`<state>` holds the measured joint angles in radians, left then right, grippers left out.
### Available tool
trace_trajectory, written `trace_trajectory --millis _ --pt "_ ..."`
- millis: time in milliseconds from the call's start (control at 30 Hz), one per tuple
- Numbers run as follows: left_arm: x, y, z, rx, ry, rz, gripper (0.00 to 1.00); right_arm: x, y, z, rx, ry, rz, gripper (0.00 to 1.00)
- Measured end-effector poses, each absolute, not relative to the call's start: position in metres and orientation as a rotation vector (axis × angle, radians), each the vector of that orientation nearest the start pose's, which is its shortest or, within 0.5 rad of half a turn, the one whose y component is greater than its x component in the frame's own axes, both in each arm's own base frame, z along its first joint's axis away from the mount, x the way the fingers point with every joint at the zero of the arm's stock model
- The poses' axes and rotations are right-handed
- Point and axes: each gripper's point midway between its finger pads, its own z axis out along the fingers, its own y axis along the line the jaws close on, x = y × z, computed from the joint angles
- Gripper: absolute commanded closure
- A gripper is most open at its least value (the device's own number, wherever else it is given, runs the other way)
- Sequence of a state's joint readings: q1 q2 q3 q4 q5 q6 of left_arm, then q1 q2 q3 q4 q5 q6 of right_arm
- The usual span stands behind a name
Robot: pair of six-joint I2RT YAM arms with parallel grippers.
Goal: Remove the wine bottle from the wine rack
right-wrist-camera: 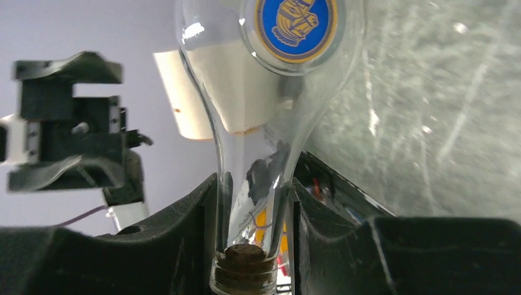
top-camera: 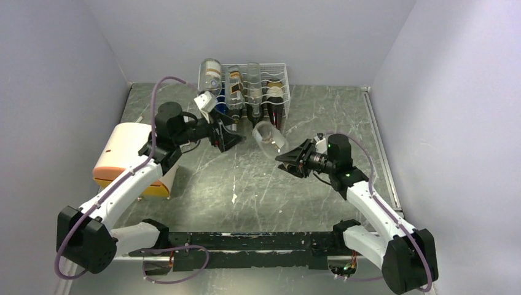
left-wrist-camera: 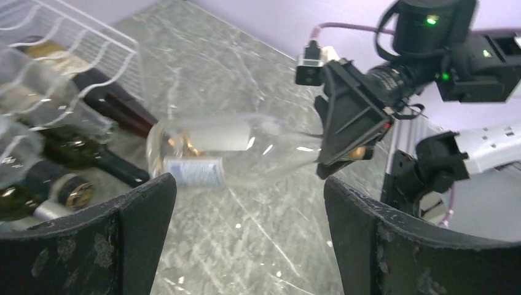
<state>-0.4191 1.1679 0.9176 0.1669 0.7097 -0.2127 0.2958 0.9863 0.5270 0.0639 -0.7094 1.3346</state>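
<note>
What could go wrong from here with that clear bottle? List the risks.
1. The right gripper clamps the clear wine bottle only at its thin neck, with the body sticking out beyond the fingers; smooth glass could slip or pivot down.
2. Its base sits close to the racked bottles in the wine rack; a swing might knock them.
3. The open left gripper is nearby; the arms could collide.
</note>
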Motion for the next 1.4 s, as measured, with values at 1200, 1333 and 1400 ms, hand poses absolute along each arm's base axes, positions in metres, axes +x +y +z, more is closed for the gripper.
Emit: trace_trajectory --millis 1200,1333,1400 --pt "0.271 -0.313 0.256 0.816 1.767 -0.982 0.07 0.270 0.171 0.201 -0.340 2.716 0.338 1.00" --pt "0.271 -0.305 0.268 0.787 1.747 -0.950 0.07 0.268 0.141 0.200 -0.316 2.758 0.134 1.00" --pt "0.269 -0.302 0.278 0.775 1.720 -0.940 0.07 0.269 0.130 0.200 -0.296 2.777 0.065 1.00"
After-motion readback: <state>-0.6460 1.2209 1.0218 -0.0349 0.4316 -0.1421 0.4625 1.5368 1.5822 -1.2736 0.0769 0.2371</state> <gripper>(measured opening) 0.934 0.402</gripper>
